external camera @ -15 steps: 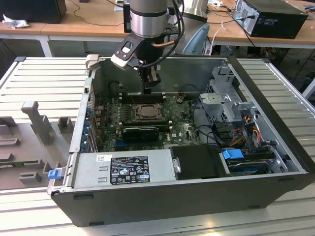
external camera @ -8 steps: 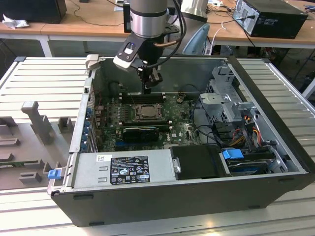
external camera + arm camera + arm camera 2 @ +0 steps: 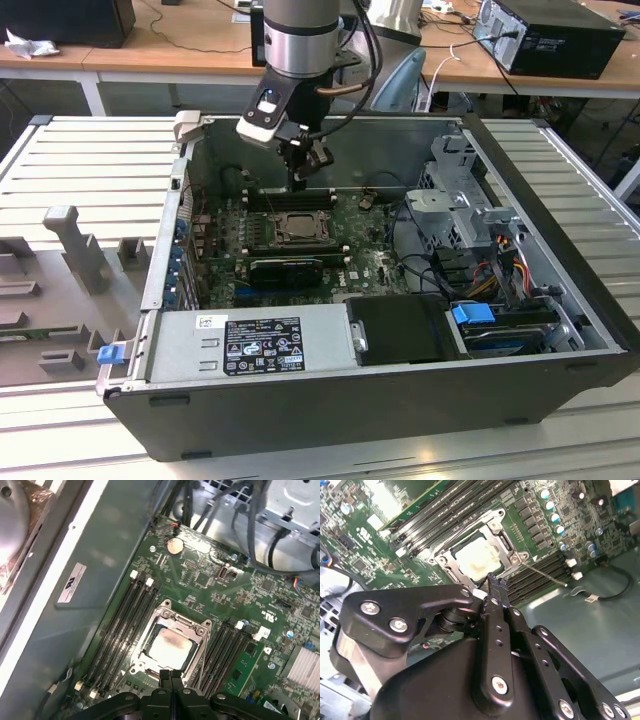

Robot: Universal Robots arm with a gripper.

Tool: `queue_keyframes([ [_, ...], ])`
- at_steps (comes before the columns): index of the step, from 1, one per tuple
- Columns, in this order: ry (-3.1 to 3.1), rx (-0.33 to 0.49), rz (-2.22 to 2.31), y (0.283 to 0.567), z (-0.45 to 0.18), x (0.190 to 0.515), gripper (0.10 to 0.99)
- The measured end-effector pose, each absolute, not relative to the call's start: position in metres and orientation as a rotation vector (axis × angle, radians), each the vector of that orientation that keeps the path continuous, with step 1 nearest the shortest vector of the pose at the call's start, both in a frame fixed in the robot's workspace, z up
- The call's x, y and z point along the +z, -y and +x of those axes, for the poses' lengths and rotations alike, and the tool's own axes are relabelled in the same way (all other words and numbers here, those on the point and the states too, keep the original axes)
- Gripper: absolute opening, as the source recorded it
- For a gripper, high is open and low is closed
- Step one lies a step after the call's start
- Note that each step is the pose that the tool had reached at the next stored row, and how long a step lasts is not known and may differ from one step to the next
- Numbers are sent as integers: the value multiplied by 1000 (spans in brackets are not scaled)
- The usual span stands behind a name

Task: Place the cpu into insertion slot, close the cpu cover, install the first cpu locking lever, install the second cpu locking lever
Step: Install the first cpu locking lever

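The pincer [image 3: 166, 674], its fingers pressed together and holding nothing, hangs just above one edge of the insertion slot [image 3: 270, 232], inside the open computer case [image 3: 400, 400]. The cpu [image 3: 170, 646] lies in that slot and the cpu cover [image 3: 182, 623] seems folded flat around it. So I judge the first locking lever [image 3: 542, 574] is the step in hand: it stands out over the memory slots [image 3: 530, 586] and needs pressing down under its hook.
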State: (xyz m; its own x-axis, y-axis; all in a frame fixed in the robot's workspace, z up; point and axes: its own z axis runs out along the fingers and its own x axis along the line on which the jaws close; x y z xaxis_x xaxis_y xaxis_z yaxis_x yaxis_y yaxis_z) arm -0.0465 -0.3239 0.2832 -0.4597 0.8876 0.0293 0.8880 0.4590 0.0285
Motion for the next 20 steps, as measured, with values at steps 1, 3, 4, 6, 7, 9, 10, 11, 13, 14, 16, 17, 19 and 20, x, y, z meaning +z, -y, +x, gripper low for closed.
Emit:
queue_keyframes([
  [1,2684,-62,-1611,324,-46,283,106],
  [3,2728,-61,-1533,324,-47,283,106],
  [4,2734,-61,-1522,324,-47,283,106],
  [6,2755,-61,-1483,324,-47,283,106],
  [7,2767,-61,-1459,324,-47,283,106],
  [9,2793,-61,-1407,324,-47,283,106],
  [10,2804,-60,-1386,324,-46,283,106],
  [11,2814,-60,-1364,324,-47,283,106],
  [13,2831,-60,-1327,324,-47,283,106],
  [14,2837,-60,-1314,324,-47,283,106],
  [16,2852,-59,-1280,324,-47,283,106],
  [17,2859,-59,-1264,324,-47,283,106],
  [19,2869,-59,-1241,324,-47,283,106],
  [20,2873,-59,-1230,324,-47,283,106],
])
